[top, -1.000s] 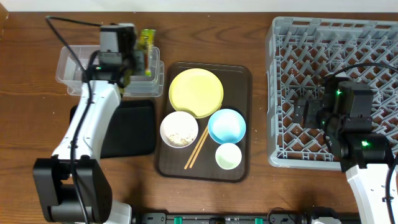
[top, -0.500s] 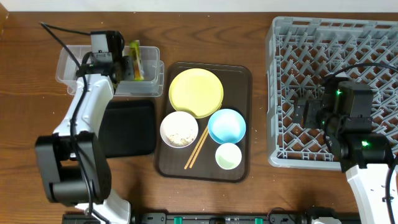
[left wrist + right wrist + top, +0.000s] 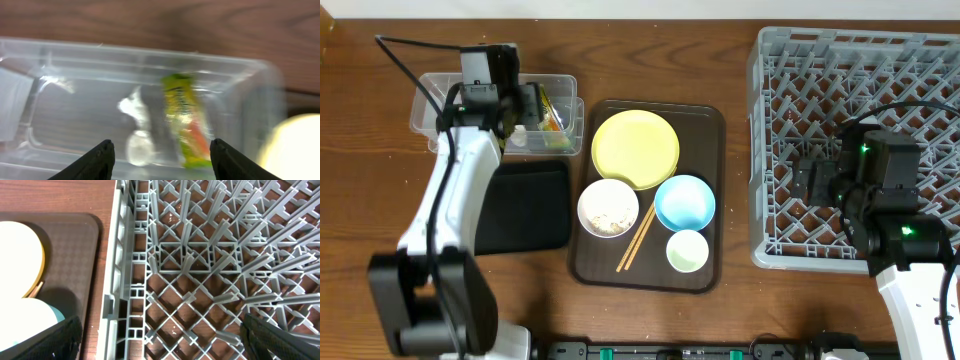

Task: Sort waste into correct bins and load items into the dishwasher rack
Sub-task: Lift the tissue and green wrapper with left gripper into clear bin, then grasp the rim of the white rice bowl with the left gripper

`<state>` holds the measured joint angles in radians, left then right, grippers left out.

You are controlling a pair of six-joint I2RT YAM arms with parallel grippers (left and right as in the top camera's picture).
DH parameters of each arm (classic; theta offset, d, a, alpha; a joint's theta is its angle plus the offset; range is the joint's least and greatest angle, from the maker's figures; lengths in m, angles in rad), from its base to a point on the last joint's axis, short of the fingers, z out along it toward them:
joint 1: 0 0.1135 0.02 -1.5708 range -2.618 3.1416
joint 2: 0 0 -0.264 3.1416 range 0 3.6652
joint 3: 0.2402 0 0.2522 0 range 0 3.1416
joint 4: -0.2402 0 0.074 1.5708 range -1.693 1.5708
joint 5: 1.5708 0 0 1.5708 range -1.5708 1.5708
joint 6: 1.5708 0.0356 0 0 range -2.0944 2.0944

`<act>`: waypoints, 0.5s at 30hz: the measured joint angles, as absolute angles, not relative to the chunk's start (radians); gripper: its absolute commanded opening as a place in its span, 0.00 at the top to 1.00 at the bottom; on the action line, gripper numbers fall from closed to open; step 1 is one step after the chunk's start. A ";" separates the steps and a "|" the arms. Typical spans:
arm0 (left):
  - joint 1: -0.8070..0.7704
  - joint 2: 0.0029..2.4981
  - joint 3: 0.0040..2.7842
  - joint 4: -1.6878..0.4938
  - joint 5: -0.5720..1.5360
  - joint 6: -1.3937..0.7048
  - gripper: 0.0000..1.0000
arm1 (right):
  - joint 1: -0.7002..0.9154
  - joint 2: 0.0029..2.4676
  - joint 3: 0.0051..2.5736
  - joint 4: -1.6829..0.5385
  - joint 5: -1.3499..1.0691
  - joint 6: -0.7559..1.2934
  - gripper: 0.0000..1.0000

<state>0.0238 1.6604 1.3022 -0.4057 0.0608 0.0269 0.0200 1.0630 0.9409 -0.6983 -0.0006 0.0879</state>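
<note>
My left gripper (image 3: 527, 108) hangs open and empty over the clear plastic tub (image 3: 428, 103); its fingertips (image 3: 162, 162) are spread wide. The green-and-orange snack wrapper (image 3: 186, 120) lies inside the tub (image 3: 75, 65), at its right end (image 3: 555, 112). A small white tissue (image 3: 138, 148) lies beside the wrapper. The black tray (image 3: 525, 205) is in front of the tub. My right gripper (image 3: 807, 180) is open and empty above the grey dishwasher rack (image 3: 850, 60), near its left wall (image 3: 160, 340).
On the brown serving tray (image 3: 710, 125) are a yellow plate (image 3: 635, 148), a white bowl (image 3: 608, 207) holding rice-like scraps, a light blue bowl (image 3: 684, 202), a pale green cup (image 3: 687, 250) and wooden chopsticks (image 3: 638, 238). The rack's pegs (image 3: 200, 255) stand upright.
My left gripper opened over the clear tub and let the wrapper go. The wrapper now lies in the tub. The right arm has not moved.
</note>
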 measured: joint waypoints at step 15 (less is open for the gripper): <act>-0.345 1.569 1.305 -0.763 0.189 0.017 0.30 | 0.020 1.063 0.941 -0.696 -0.001 0.088 0.01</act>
